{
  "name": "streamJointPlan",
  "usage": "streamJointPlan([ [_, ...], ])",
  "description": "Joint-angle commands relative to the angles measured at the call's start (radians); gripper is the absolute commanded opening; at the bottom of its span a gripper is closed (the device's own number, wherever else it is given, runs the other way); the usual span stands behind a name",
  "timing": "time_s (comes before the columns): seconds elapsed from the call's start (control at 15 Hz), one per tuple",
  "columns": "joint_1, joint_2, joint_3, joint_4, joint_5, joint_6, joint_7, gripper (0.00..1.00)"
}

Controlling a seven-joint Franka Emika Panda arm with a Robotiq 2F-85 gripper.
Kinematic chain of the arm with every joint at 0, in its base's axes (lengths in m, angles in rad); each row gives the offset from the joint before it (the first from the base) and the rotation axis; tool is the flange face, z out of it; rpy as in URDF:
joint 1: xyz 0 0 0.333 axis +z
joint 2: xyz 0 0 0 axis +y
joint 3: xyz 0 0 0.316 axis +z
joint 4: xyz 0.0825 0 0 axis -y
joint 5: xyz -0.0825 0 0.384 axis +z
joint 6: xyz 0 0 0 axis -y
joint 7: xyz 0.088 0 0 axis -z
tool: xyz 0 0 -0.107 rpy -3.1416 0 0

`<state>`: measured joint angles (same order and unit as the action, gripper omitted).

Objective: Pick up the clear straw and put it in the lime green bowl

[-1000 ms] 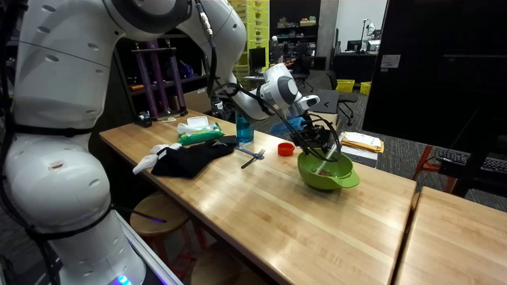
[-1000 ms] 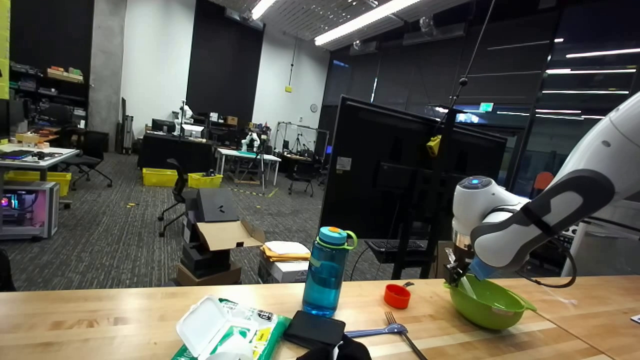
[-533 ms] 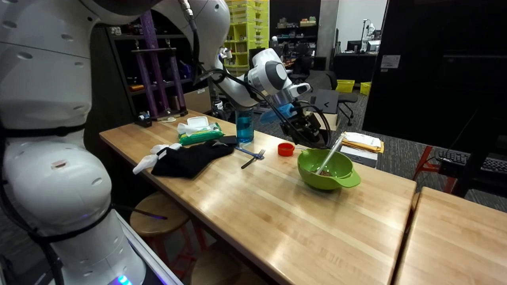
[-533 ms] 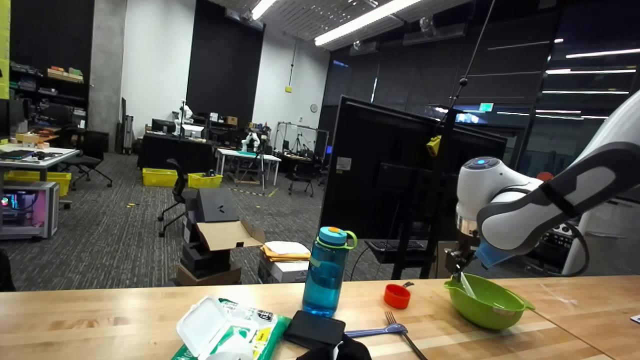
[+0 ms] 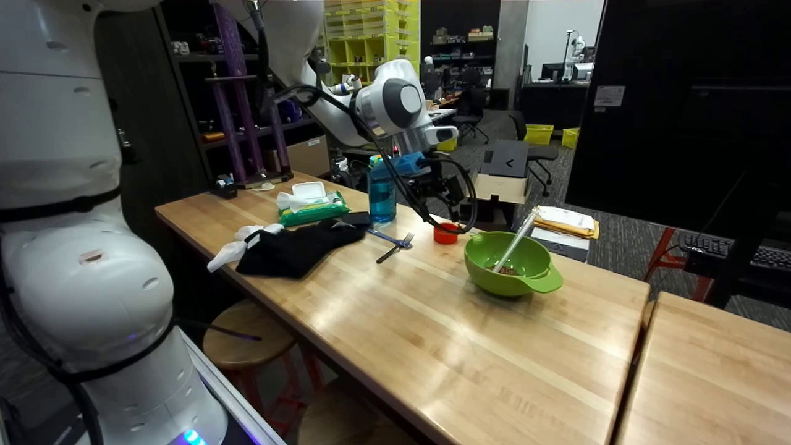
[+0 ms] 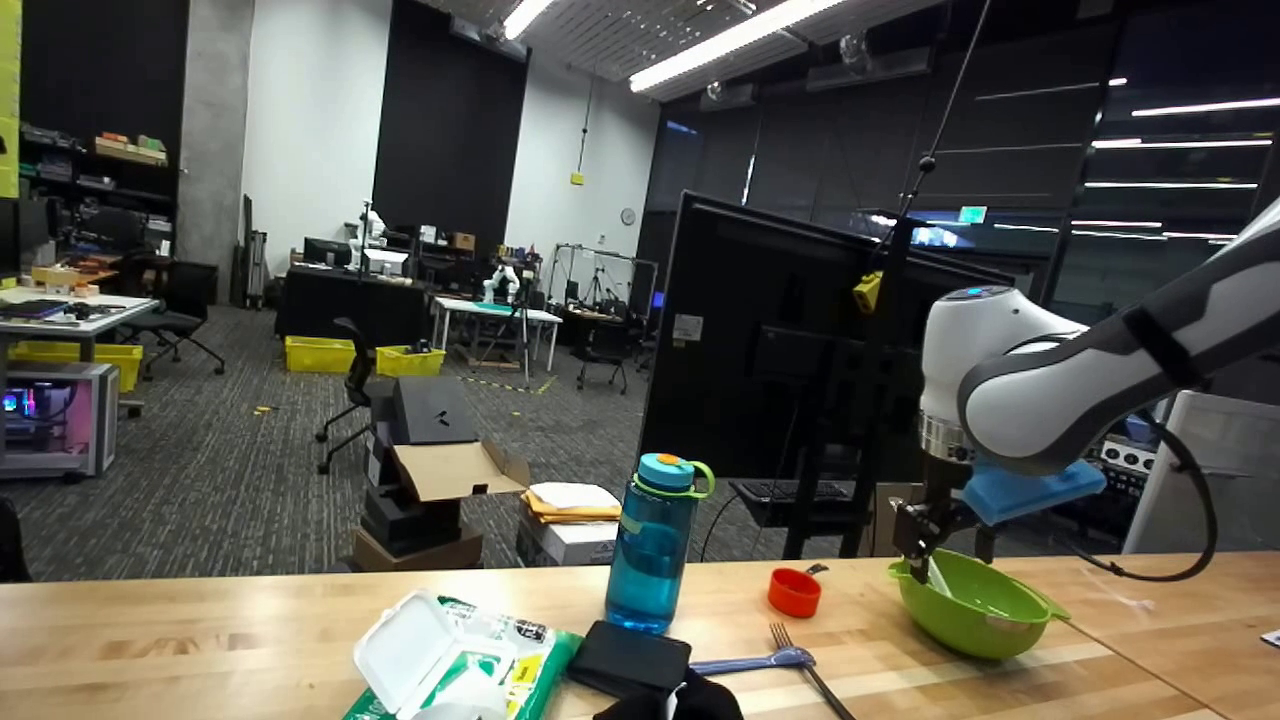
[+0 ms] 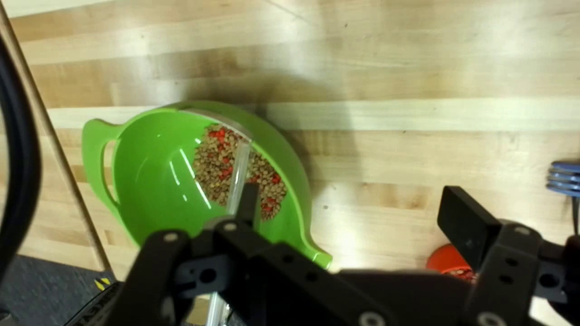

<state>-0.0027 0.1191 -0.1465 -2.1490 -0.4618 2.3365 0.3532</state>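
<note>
**The clear straw (image 7: 239, 174) is in the lime green bowl (image 7: 149, 190); the hand (image 7: 353, 203) is spread wide and holds nothing**

In the wrist view, the straw slants inside the bowl, one end lying over small brown and red pieces (image 7: 217, 176) near the bowl's wall. One finger (image 7: 249, 201) hides part of its length, and a stretch shows again past it, outside the bowl's rim. The fingers stand far apart, with the bowl's edge and the tabletop (image 7: 385, 158) seen between them, so the straw is not in their grasp. A red cup (image 7: 444, 256) sits just beside the bowl.

In an exterior view, the hand hangs higher than the bowl's rim, on the red cup's side. The straw leans up from the bowl's contents, its upper end sticking out over the rim, well apart from the hand. A fork (image 5: 388, 253) lies farther from the bowl than the cup does.

In an exterior view, a teal bottle (image 6: 655, 550) stands well apart from the bowl, with the red cup between. Here the hand overlaps the bowl's edge and hides the straw's upper part.

Picking and placing both look done. What seems left is taking the hand clear of the bowl without knocking the straw's jutting end.
</note>
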Motion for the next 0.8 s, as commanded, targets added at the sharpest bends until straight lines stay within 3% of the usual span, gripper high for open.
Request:
streamJointPlan([
  [0.0,-0.011,-0.06,0.037,-0.057,0.105,-0.068,-0.055,1.0],
  [0.33,-0.019,-0.096,0.051,-0.111,0.195,-0.145,-0.097,1.0],
  [0.73,-0.027,-0.176,0.058,-0.198,0.208,-0.235,-0.147,1.0],
])
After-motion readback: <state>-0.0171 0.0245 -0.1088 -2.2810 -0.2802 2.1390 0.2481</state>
